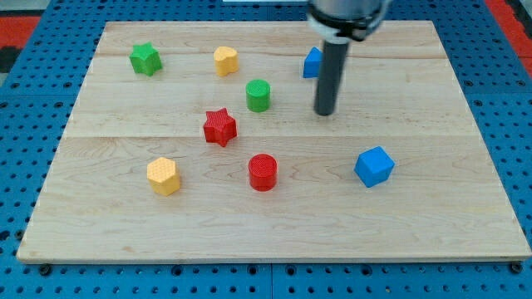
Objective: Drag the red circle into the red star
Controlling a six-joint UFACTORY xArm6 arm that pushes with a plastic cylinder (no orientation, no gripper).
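Pale wooden planks make up the board [465, 208], which lies on a blue pegboard [515, 124] dotted with holes. From the single camera view, the arm's dark, smooth rod comes down from the view's top, and my tip [325, 113] moves just above bare wood to the right of the green cylinder [258, 95]. Having no fingers, the rod grips nothing. It partly covers a blue block [312, 62] whose shape is hard to make out. The red circle [263, 172], a ribbed short cylinder, stands well apart from the tip, toward the view's lower left. The red star [219, 126] sits near it, up and to the left, the two not touching. A yellow hexagon [164, 175] lies left of the circle, a blue cube [373, 166] to its right. Near the top are a green star [145, 58] and a yellow, rounded block [225, 60].
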